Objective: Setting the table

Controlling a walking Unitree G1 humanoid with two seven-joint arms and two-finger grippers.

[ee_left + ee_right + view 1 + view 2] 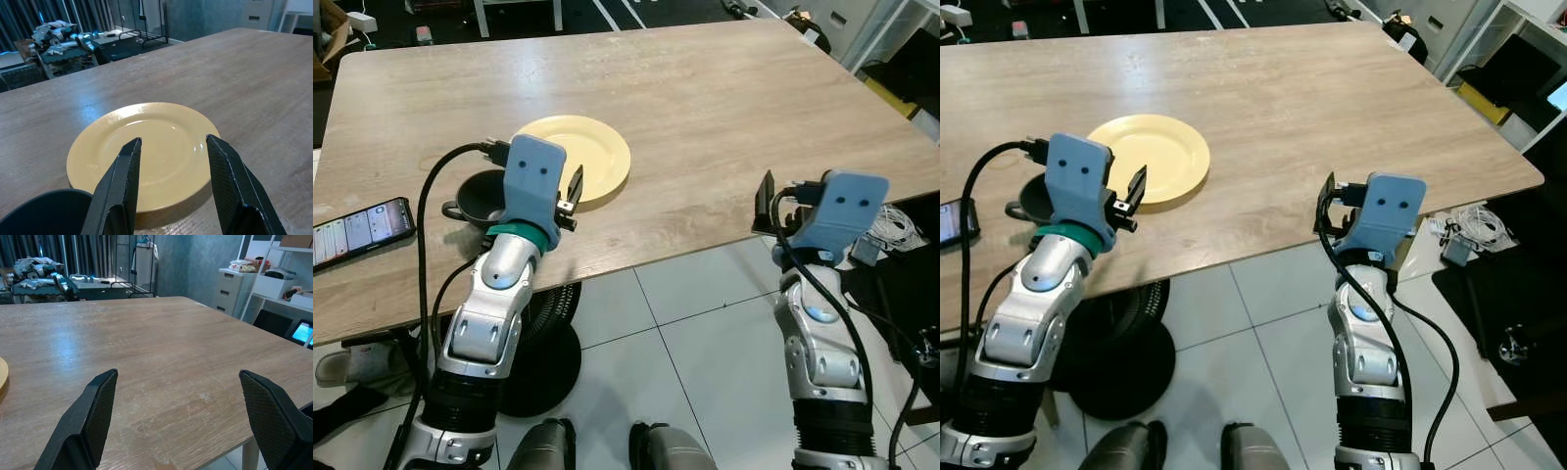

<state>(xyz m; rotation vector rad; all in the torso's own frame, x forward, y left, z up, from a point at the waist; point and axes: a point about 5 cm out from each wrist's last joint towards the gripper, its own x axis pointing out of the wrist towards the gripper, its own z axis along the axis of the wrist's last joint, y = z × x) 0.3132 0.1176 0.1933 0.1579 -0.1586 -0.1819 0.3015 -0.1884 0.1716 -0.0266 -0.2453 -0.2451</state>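
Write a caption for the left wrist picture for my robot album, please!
Left gripper, fingers open, hovers at the near rim of a round yellow plate on a wooden table, beside a dark mug.

We see our two arms built of silver, rounded metal segments over ribbed black sleeves lower down, each topped by a pale blue wrist housing with two small dark dots on its face. Our left gripper (pixel 573 191) carries long black fingers (pixel 120 183) with a fine cross-hatched texture on the inner pads, a teal ring sits just under its blue housing, and a thick black cable loops out toward nine o'clock. Our right gripper (pixel 1330 211) has the same black textured fingers (pixel 90 423), with black cables running down its silver forearm.
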